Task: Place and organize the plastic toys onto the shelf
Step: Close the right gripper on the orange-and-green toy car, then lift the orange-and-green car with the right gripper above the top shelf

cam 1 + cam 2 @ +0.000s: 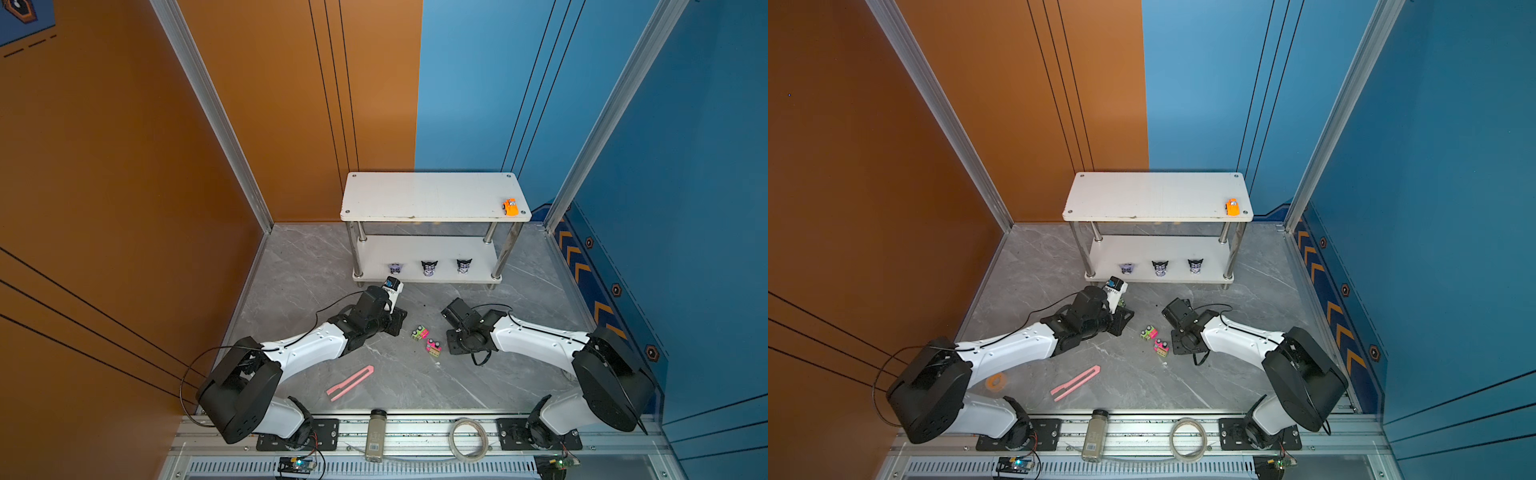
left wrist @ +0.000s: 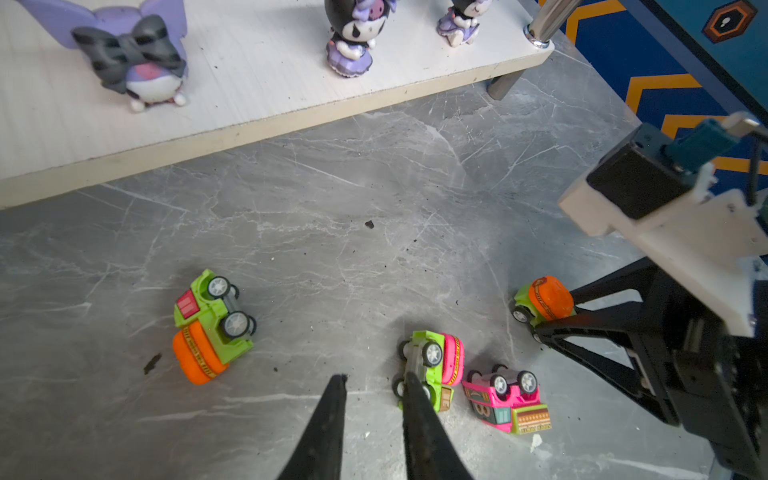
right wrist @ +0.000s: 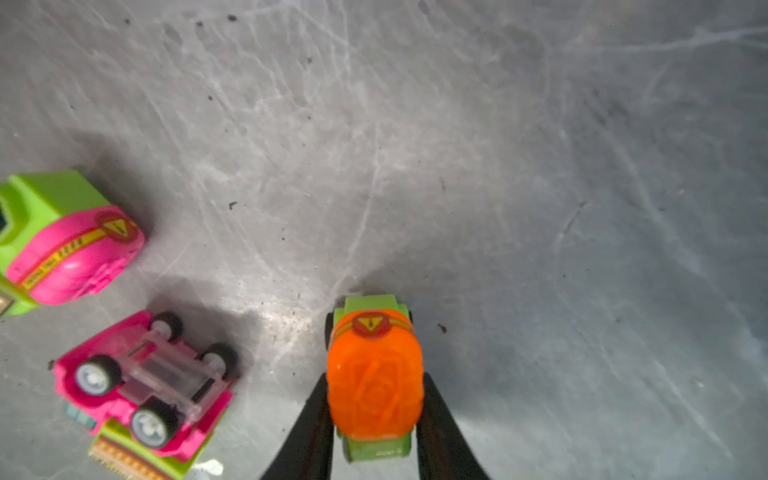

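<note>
Sitting between right jaws: orange-topped car.

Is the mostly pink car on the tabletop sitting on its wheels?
No: in the right wrist view the pink car lies on its side, its wheels and clear underside facing sideways.

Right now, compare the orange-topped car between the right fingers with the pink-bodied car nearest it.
Pose: the orange-topped car stands on its wheels; the pink car lies on its side. Colour: orange dome on green body versus pink body. Hold: the right fingers are closing on the orange-topped car; the pink car lies free. Both are toy cars on the grey floor.
</note>
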Tool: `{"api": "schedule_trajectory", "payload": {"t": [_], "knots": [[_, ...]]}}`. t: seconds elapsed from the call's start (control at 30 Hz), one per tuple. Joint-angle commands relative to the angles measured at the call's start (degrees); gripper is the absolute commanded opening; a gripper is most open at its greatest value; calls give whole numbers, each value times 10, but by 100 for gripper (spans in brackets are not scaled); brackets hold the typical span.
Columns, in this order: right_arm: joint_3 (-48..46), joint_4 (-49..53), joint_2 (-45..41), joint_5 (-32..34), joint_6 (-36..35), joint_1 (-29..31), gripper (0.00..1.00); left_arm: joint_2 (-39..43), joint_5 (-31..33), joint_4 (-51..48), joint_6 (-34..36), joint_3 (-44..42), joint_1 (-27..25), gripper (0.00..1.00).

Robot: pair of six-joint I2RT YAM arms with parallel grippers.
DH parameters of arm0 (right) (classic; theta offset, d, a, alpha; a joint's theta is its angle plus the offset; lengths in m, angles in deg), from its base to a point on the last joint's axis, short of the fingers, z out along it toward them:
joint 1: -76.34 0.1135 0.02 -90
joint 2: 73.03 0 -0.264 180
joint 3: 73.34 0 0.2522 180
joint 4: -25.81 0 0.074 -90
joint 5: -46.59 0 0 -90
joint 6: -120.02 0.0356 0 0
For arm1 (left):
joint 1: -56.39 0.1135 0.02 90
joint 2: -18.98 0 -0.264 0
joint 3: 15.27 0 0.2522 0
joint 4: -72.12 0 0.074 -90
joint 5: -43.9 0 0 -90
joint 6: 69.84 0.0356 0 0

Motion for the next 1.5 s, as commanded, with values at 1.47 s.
{"api": "schedule_trajectory", "payload": {"t": [1.47], "knots": [[906,380,177,46,-208,-141,11,62,17,-31,-10,-6,2,27]]}}
